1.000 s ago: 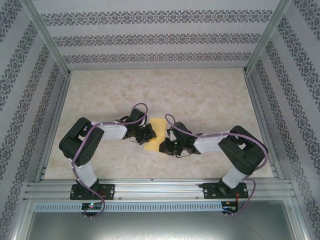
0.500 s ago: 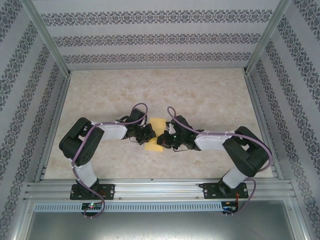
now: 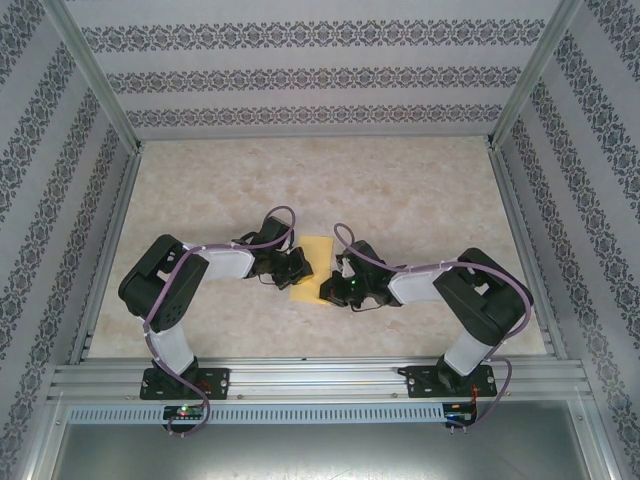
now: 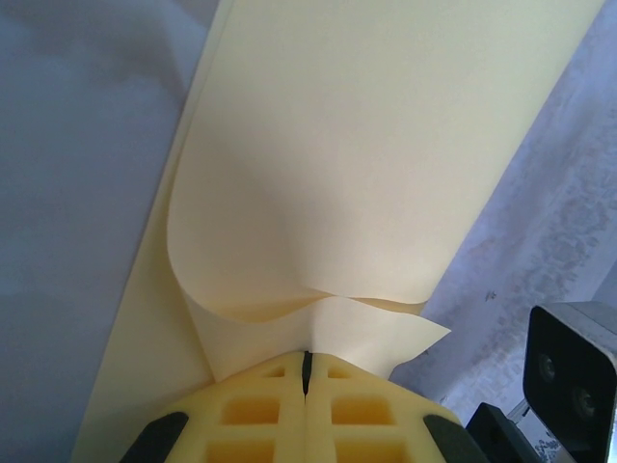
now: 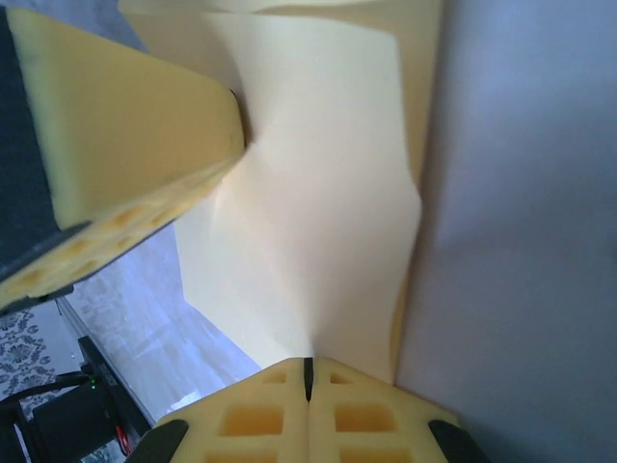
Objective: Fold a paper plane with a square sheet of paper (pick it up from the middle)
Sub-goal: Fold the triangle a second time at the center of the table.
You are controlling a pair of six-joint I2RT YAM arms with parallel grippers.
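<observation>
Paper lay at the middle of the table (image 3: 400,190), toward its near side, between the two arms. On the left, the left end effector (image 4: 307,368) was fully closed, its yellow pads pinching the edge of the square sheet of paper (image 4: 366,145). Just beyond that pinch the sheet buckled into a soft curl, and a second layer showed beneath it, so it was already partly folded. Seen from above, the yellow sheet bridged the gap between the arms, though whether it rested flat on the table or hung slightly clear could not be told. On the right, the right end effector (image 5: 308,371) was likewise fully closed, nipping the opposite edge. In its wrist view a shallow bend ran from its own pinch up toward the left pad pressed against the sheet. The step in hand looked like setting a fold with both grips. Doing it well probably called for moving the two arms together so the thin sheet stayed lightly taut rather than tugged. The edges would need lining up before any crease was pressed. Both holds sat near the margin, where a slip or tear seemed the main risk.
</observation>
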